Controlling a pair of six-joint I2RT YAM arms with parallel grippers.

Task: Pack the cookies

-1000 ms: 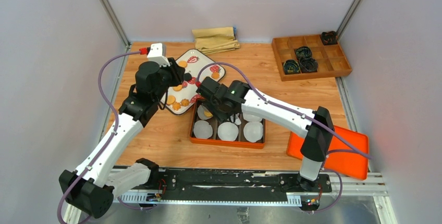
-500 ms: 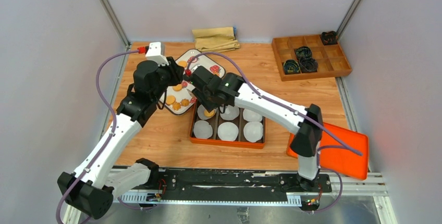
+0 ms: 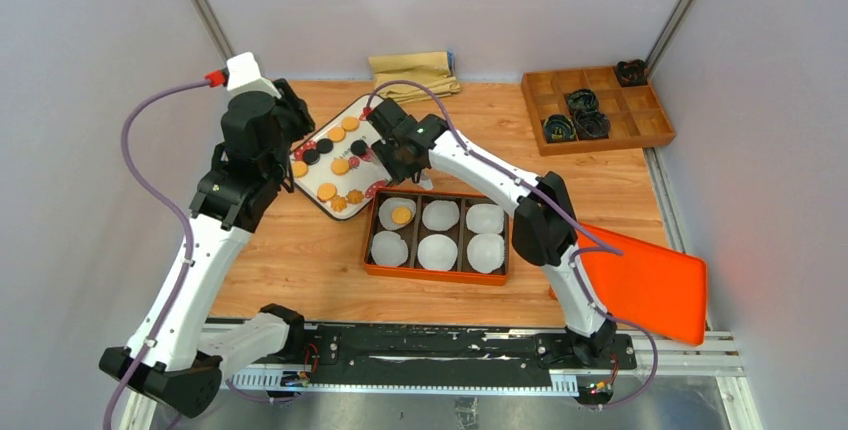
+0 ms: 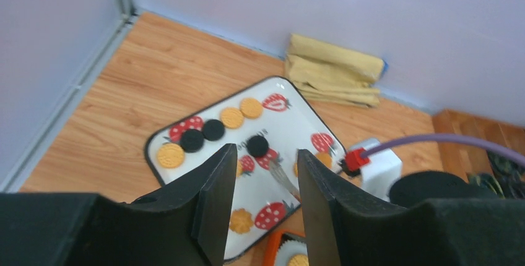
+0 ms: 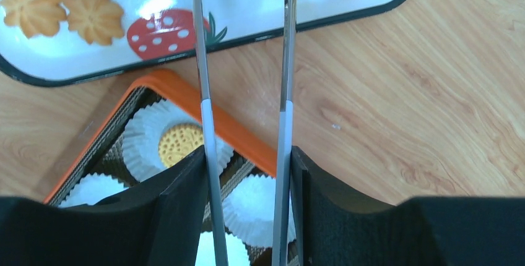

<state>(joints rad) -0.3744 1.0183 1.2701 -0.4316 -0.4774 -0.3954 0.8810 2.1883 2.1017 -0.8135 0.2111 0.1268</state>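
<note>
Most of the cookies [image 3: 340, 165] are on the tray [image 4: 294, 117] at the back left of the table, a mix of orange ones and a few black ones. One orange cookie [image 5: 179, 142] is already in the box [image 3: 435, 275], sitting in the back-left paper cup. The other cups [image 3: 437, 252] just show white paper.

The right gripper [image 5: 247, 154] is clamped on a pair of thin metal tongs [image 5: 201, 62]. The two blades run along the insides of its fingers and stand apart, with nothing between them as far as the wrist view shows. They reach out over the near edge of the tray, and from the left wrist view the tips sit close to a black cookie [image 4: 257, 146].

The left gripper [image 4: 266, 151] hangs above the left side of the tray with its jaws parted and nothing in them.

Other stuff: a folded yellow cloth [image 3: 413, 75] by the back wall and an orange lid [image 3: 640, 290] at the front right.
</note>
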